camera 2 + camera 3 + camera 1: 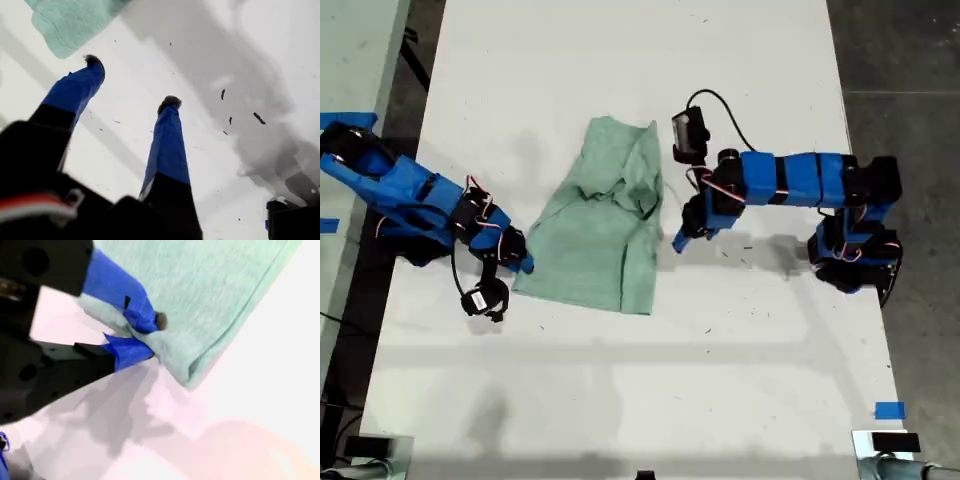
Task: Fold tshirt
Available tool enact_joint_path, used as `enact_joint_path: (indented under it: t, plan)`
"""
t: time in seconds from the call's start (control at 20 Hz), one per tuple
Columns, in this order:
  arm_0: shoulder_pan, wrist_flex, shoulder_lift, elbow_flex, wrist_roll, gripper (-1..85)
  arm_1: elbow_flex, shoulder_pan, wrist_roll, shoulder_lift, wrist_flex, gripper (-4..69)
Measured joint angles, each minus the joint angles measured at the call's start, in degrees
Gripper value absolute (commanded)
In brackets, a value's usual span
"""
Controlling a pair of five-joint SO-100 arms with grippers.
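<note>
Tshirt [600, 225] lies crumpled mid-table [620, 400], bare white surface all around. My second gripper [150, 337] pinches its hem at the exterior view's left; my first gripper [132, 85], jaws parted, hangs just beside its right edge.

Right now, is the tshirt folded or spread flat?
Partly folded: the tshirt lies bunched, cloth doubled over itself with creases. My second gripper pinches its corner edge.

White table [620, 380], rumpled mint tshirt [600, 230] flat on it, blue tape scrap [889, 410] near one corner.
</note>
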Motion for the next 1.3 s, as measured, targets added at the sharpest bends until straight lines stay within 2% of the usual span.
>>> enact_joint_path:
  t: [0.2, 0.25, 0.6, 0.75, 0.9, 1.0, 1.1, 1.3]
  plan:
    - [0.00, 20.30, -22.76, -25.84, 1.93, 0.1, 0.00, 0.00, 0.35, 0.26, -0.88, 25.9]
    - [0.00, 22.85, -25.75, -31.73, 2.46, 0.1, 0.09, 0.00, 0.00, 0.26, -0.88, 25.9]
    - [-0.70, 25.84, -35.51, -56.60, 9.67, 0.1, 0.97, -0.44, 0.26, 0.26, -1.14, 25.9]
    - [-2.02, 20.65, -43.33, -64.42, 14.68, 0.1, 1.05, -0.79, 0.44, 0.26, -1.41, 25.9]
    - [-4.04, 18.90, -53.44, -73.74, 19.86, 0.1, 2.29, -1.76, 1.32, 0.26, -1.41, 25.9]
    - [-5.45, 19.42, -60.91, -80.86, 22.50, 24.0, 2.99, -2.46, 2.20, 0.97, -1.49, 25.9]
    - [-5.98, 21.97, -63.98, -86.13, 23.99, 29.6, 3.16, -2.81, 2.81, 2.20, -1.49, 25.9]
    - [-6.24, 31.20, -63.54, -89.47, 24.35, 32.3, 3.25, -2.99, 3.60, 2.55, -1.49, 25.8]
